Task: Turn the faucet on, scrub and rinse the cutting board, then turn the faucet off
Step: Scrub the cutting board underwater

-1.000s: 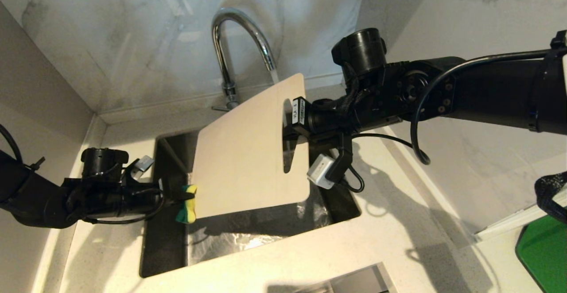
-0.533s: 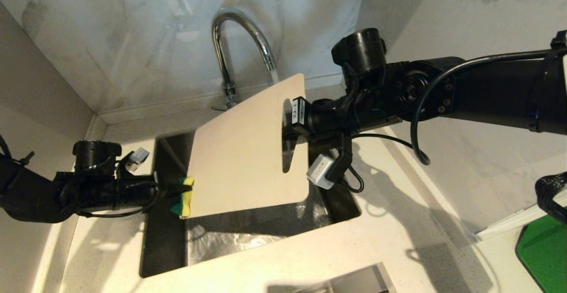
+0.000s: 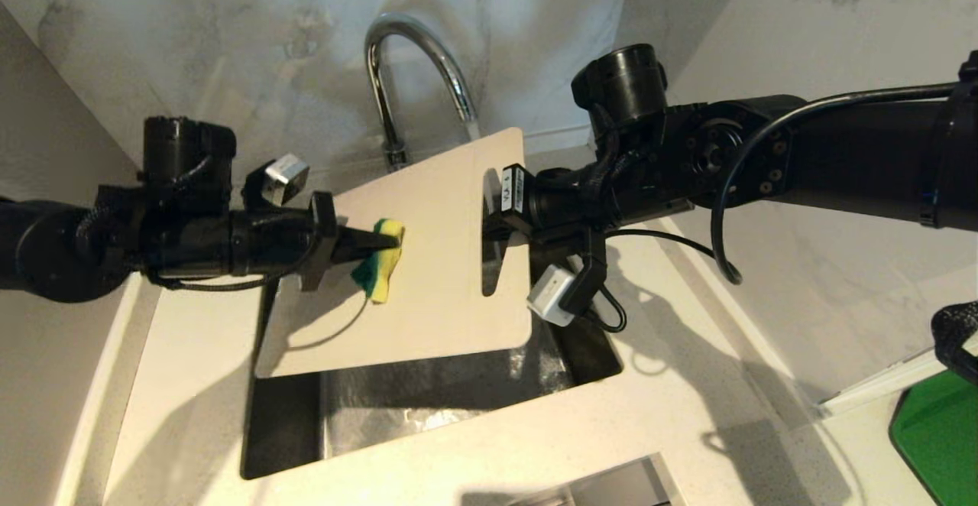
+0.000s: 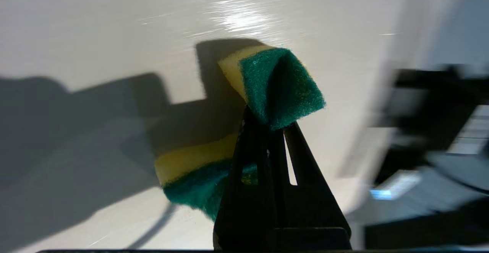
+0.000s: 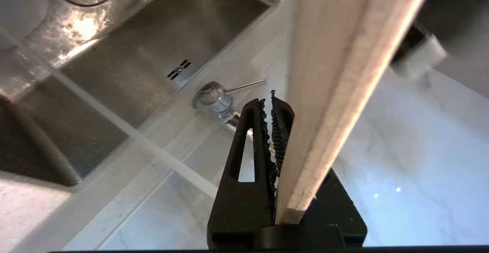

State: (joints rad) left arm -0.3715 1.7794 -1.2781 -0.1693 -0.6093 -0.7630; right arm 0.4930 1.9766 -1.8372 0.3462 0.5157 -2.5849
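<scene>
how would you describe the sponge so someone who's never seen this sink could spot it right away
Find the steel sink under the chrome faucet; a cream cutting board is held tilted above it. Against the board's face, pinched in the left gripper, is the sponge. It is the only yellow-and-green thing there, small and soft, folded in the jaws.

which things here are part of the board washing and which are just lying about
In the job:
- board, held over the sink by the right gripper
- sponge, pinched in the left gripper, against the board's face
- faucet behind the board

Lying about:
- green flat item at the counter's right edge
- cable looping off the right arm
</scene>
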